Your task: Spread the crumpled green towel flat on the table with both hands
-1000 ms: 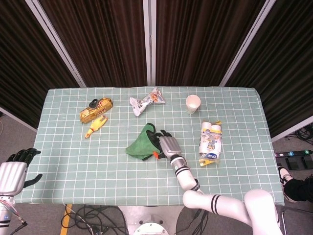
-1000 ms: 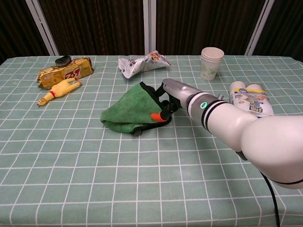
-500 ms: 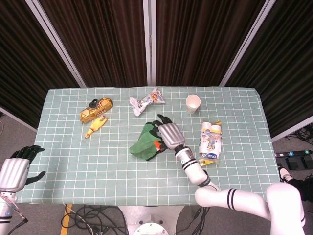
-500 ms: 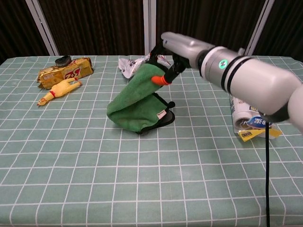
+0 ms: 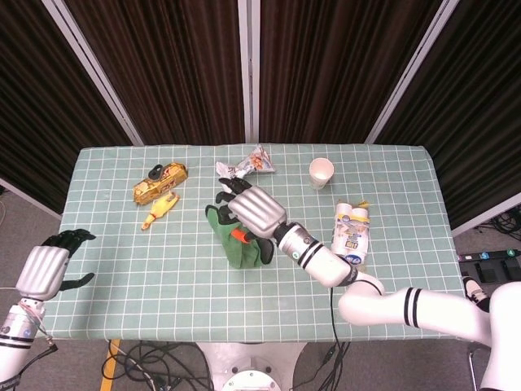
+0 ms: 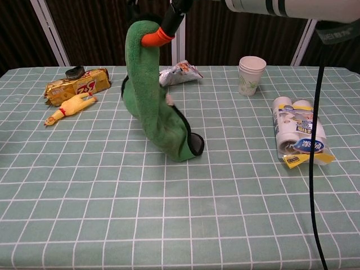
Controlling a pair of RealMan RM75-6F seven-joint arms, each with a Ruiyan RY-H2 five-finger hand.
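Note:
The green towel [image 6: 152,107] hangs in a tall fold, its lower end still resting on the table [image 6: 185,149]. My right hand [image 5: 254,211] grips its top corner high above the table; in the chest view an orange-tipped finger [image 6: 160,32] and the forearm show at the upper edge. From the head view the towel [image 5: 236,244] appears bunched under that hand. My left hand [image 5: 45,273] hovers off the table's left edge with fingers apart, holding nothing, far from the towel.
A yellow snack pack [image 5: 160,181] and yellow rubber chicken [image 5: 159,211] lie at the left. A crumpled white bag [image 5: 244,167] sits at the back middle, a paper cup [image 5: 321,172] at the back right, a wrapped paper roll pack [image 5: 351,235] at the right.
My right hand has risen and shifted left, pulling the towel up from a heap into a hanging fold. My left hand has crept slightly up toward the table.

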